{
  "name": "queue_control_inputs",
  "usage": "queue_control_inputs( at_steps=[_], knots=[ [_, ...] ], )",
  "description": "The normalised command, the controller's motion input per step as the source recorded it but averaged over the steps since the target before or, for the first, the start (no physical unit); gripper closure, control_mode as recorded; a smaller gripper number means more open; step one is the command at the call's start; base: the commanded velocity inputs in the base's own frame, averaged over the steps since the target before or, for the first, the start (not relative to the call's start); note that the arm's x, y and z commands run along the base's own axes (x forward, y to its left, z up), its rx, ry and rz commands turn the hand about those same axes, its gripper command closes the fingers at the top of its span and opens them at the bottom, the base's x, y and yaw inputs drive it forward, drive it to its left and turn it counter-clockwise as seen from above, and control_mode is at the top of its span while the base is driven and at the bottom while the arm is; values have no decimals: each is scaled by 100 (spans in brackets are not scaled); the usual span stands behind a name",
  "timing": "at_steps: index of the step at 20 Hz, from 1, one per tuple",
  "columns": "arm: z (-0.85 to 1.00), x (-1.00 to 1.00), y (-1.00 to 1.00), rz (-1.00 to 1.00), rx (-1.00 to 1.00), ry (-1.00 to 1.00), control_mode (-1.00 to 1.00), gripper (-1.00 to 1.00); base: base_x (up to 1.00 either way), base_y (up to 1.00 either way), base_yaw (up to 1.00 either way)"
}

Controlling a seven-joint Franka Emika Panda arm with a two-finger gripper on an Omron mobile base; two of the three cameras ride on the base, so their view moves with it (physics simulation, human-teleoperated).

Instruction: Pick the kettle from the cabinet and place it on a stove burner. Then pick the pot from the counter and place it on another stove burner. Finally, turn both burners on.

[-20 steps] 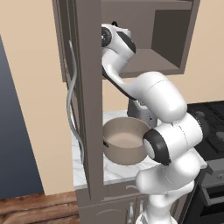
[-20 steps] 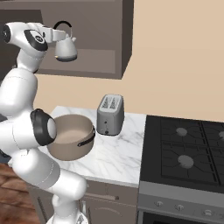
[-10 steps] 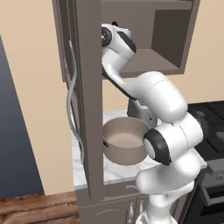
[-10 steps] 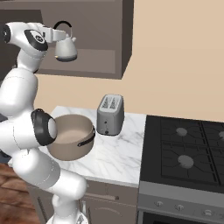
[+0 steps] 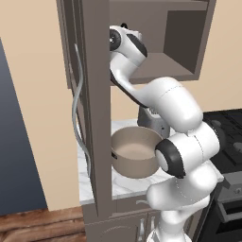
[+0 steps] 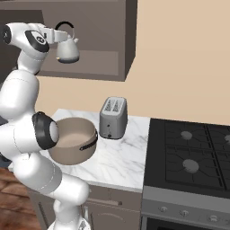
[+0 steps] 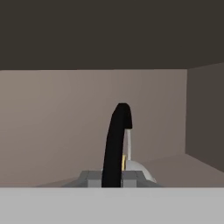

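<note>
Up in the cabinet (image 6: pixel 112 40), kettle (image 6: pixel 67 50) risks being dropped

Kettle's thin handle (image 7: pixel 116 140) is pinched by the clenched pincer (image 7: pixel 112 178); it could easily be swung, slipped, or knocked against the shelf edge when pulled out.

White glossy arm (image 5: pixel 177 108) w/ bulbous rounded links, dark grey joint rings, small dark claw (image 7: pixel 112 178) tips.

In the right base view the kettle (image 6: pixel 67 50) sits in the cabinet (image 6: pixel 103 40) at eleven o'clock, my hand (image 6: pixel 63 35) on its handle. Below, on the countertop (image 6: pixel 119 157), the pot (image 6: pixel 74 140) lies left of the toaster (image 6: pixel 113 117); the cooktop (image 6: pixel 191 155) lies at three o'clock.
</note>
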Motion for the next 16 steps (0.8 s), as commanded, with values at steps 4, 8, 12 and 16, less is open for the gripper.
queue_control_inputs(
  at_steps=[4, 8, 12, 16],
  knots=[
    [0, 0, 0, 0, 0, 0, -100, 100, 0, 0, 0],
    [0, 0, 0, 0, 0, 0, -100, 100, 0, 0, 0],
    [0, 0, 0, 0, 0, 0, -100, 100, 0, 0, 0],
    [0, -1, 0, 0, 0, 0, -100, 100, 0, 0, 0]
  ],
)
